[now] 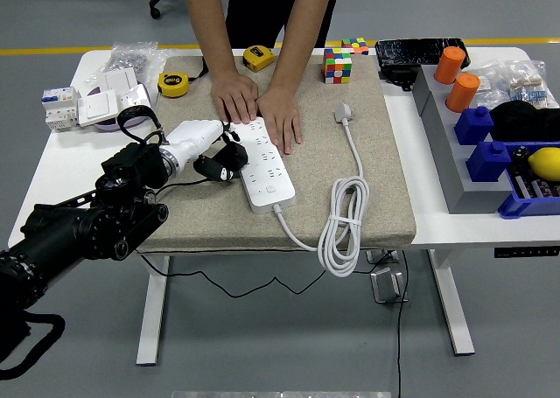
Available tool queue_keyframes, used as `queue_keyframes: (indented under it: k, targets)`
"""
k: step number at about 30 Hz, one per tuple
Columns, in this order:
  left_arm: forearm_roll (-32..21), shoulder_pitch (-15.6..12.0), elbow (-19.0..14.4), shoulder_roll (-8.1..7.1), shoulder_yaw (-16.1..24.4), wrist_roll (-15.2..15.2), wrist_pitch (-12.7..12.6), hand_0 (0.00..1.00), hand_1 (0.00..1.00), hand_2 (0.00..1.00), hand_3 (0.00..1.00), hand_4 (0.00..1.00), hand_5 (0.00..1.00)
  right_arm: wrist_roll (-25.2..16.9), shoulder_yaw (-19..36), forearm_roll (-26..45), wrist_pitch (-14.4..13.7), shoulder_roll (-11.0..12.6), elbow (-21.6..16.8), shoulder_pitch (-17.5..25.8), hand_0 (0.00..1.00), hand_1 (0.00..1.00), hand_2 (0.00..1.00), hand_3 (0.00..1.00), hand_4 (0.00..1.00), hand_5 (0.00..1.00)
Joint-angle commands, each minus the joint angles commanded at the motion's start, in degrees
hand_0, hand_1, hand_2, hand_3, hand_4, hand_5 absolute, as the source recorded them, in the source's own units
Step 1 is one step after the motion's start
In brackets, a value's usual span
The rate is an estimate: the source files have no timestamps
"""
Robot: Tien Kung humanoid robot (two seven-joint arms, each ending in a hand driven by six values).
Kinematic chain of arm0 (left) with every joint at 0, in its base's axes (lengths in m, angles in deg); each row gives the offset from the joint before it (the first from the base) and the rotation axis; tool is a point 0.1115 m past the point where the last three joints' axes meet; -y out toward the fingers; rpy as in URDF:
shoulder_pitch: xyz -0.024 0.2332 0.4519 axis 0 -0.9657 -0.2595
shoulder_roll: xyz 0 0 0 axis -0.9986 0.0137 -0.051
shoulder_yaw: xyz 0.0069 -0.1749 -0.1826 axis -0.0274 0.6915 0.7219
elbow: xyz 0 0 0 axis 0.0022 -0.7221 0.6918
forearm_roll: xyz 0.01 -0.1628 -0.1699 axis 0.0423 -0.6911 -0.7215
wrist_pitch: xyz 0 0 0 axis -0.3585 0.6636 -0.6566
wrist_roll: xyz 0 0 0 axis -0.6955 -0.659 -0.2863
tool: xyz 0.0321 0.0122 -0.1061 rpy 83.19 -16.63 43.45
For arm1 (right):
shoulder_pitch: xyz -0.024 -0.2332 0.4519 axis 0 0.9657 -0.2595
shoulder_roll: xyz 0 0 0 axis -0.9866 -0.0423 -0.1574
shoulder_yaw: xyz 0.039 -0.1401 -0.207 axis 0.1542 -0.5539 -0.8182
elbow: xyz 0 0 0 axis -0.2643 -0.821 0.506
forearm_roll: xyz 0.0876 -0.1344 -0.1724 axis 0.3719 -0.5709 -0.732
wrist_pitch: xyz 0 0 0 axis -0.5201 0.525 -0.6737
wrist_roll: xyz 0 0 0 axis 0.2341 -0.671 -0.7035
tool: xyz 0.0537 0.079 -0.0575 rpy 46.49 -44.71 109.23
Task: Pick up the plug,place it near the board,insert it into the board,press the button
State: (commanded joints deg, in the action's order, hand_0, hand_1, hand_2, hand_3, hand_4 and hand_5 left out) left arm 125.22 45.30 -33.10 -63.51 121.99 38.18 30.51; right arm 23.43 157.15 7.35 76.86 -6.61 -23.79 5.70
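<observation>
White cable (343,227) lies coiled at the lower centre of the frame, running up to the plug (344,113), which you'll see resting free on the beige mat (385,179), well right of the board (261,162). Your left hand (214,151) sits at centre left, touching the board's left edge, dark fingers (229,159) curled, holding a black charger. Farther up, a person's two hands (258,108) press flat on the board's far end.
</observation>
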Motion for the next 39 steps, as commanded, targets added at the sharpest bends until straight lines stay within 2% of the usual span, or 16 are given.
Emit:
queue_keyframes:
  k: [10,11,16,17,20,22,23,26,29,32,34,36,39]
  targets:
    - [0.2,-0.2,-1.0,-0.29,0.8,-0.1,1.8,0.665,0.772,0.761,0.794,0.974,0.242,0.0,0.0,0.0,0.0,0.0,0.0,-0.1,0.976,0.916,0.865,0.866,0.998,0.938]
    - [0.2,-0.3,-1.2,-0.36,1.1,-0.1,2.2,0.71,0.81,0.794,0.825,0.998,0.378,0.0,0.0,-0.1,0.0,0.0,0.0,-0.1,0.977,0.916,0.865,0.866,0.998,0.934]
    - [-1.5,-1.0,-2.9,-0.73,4.0,-0.4,5.6,0.71,0.81,0.794,0.825,0.998,0.378,0.0,0.1,-0.2,0.0,0.0,0.0,0.0,0.977,0.916,0.865,0.866,0.998,0.934]
    - [-1.9,-1.6,-3.7,-0.77,5.5,-0.6,6.6,0.84,0.934,0.911,0.919,0.998,0.739,0.0,0.2,-0.2,0.0,0.0,0.0,0.0,0.979,0.917,0.864,0.866,0.998,0.922]
    - [-3.1,-3.7,-6.7,-0.6,10.7,-1.4,8.0,0.84,0.934,0.911,0.919,0.998,0.739,0.0,0.3,-0.3,-0.1,-0.1,0.0,0.1,0.979,0.917,0.864,0.866,0.998,0.922]
    - [-3.7,-5.5,-9.3,-0.14,15.0,-1.9,7.9,0.84,0.934,0.911,0.919,0.998,0.739,0.0,0.4,-0.3,-0.1,-0.2,0.0,0.2,0.979,0.917,0.864,0.866,0.998,0.922]
    - [-4.1,-6.4,-10.7,0.21,17.3,-2.1,7.4,0.997,0.998,0.993,0.985,0.998,0.998,0.0,0.5,-0.4,-0.1,-0.2,0.0,0.3,0.978,0.917,0.864,0.866,0.998,0.916]
    - [-5.9,-10.0,-15.5,1.8,23.8,-2.7,5.5,0.997,0.998,0.993,0.985,0.998,0.998,0.0,0.8,-0.6,-0.1,-0.4,0.0,0.5,0.978,0.917,0.864,0.866,0.998,0.916]
    - [-9.8,-14.7,-21.4,4.53,30.6,-3.4,2.9,0.998,0.998,0.998,0.998,0.998,0.998,-0.1,1.0,-0.7,-0.1,-0.6,0.0,0.6,0.978,0.917,0.864,0.865,0.998,0.916]
    - [-14.8,-19.3,-27.2,4.74,34.7,-3.3,0.1,0.998,0.998,0.998,0.998,0.998,0.998,-0.2,1.2,-0.7,0.0,-0.8,0.0,0.7,0.978,0.917,0.864,0.865,0.998,0.916]
    - [-18.4,-21.8,-30.4,4.74,35.3,-2.9,-2.0,0.998,0.998,0.998,0.998,0.998,0.998,-0.2,1.4,-0.9,0.0,-0.8,0.0,0.7,0.978,0.917,0.864,0.865,0.998,0.916]
    - [-23.3,-24.7,-34.0,4.74,34.6,-2.1,-5.1,0.998,0.998,0.998,0.998,0.998,0.998,-0.3,1.7,-0.9,0.0,-0.9,0.0,0.8,0.978,0.917,0.864,0.864,0.998,0.916]
    - [-29.9,-28.3,-37.9,4.74,33.2,-2.5,-7.7,0.998,0.998,0.998,0.998,0.998,0.998,-0.2,2.3,-1.1,0.0,-1.0,0.0,1.0,0.978,0.917,0.864,0.864,0.998,0.916]
